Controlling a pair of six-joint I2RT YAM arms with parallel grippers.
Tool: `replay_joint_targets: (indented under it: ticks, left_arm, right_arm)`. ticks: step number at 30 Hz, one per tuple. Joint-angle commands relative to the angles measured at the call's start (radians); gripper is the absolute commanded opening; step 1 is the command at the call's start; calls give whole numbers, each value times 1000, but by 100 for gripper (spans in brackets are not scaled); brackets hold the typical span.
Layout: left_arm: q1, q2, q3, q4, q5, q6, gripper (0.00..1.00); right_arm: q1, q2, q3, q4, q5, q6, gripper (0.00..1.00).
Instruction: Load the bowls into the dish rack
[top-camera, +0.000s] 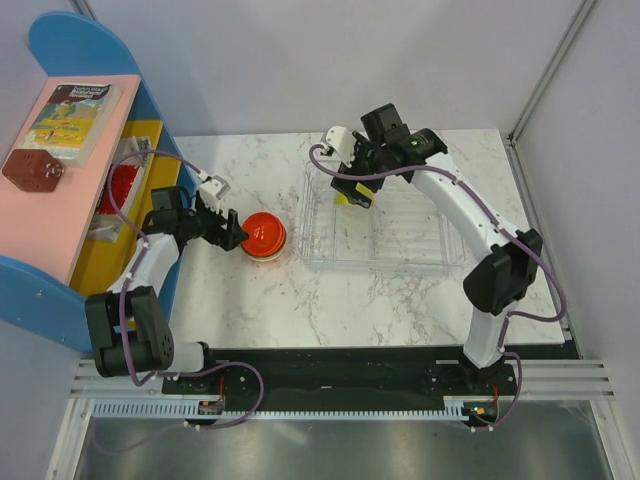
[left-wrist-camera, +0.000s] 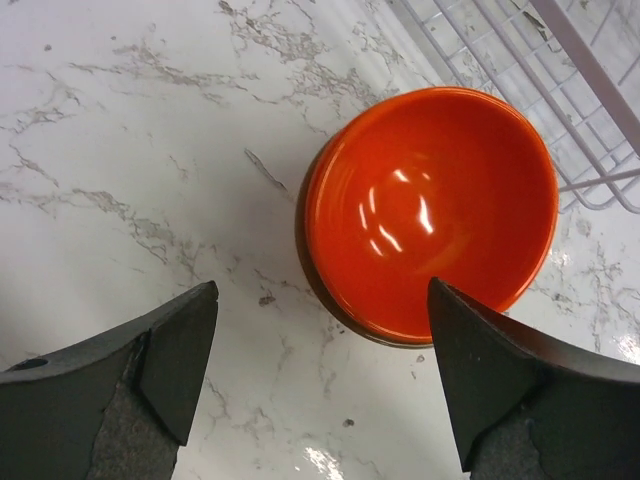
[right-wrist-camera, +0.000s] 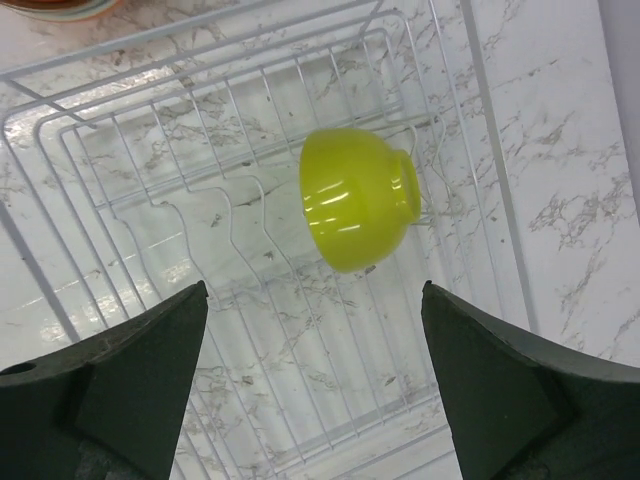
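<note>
Loaded so far: one small lime-green round plastic bowl (right-wrist-camera: 360, 195), lying on its side in the far-left corner of the white rectangular wire dish rack (top-camera: 410, 235). Still to load: stack of glossy orange plastic bowls (left-wrist-camera: 430, 210) just left of the rack (number in it unclear). Left gripper (left-wrist-camera: 322, 295) spread wide at that stack, right gripper (right-wrist-camera: 315, 290) spread wide over the rack; both empty.

Top view overhead; wrist views close, downward (both catch dish rack (top-camera: 415, 235)).

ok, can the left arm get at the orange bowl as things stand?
Likely yes: the left pincer is open right by the orange bowl, and nothing visible stands between them.
</note>
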Motion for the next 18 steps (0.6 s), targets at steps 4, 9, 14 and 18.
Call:
replay_joint_targets:
  ticks: [4, 9, 14, 18]
  left_arm:
    - [-2, 82, 92, 99, 14, 17, 86]
    - [-24, 119, 106, 104, -2, 10, 73]
    - [-56, 152, 101, 106, -43, 16, 65]
    - [-91, 165, 97, 109, -57, 16, 56]
  right_arm:
    - [25, -116, -102, 56, -44, 44, 95]
    - [37, -148, -126, 74, -57, 58, 95]
    - [45, -156, -128, 79, -70, 66, 94]
    - [53, -162, -132, 82, -86, 72, 94]
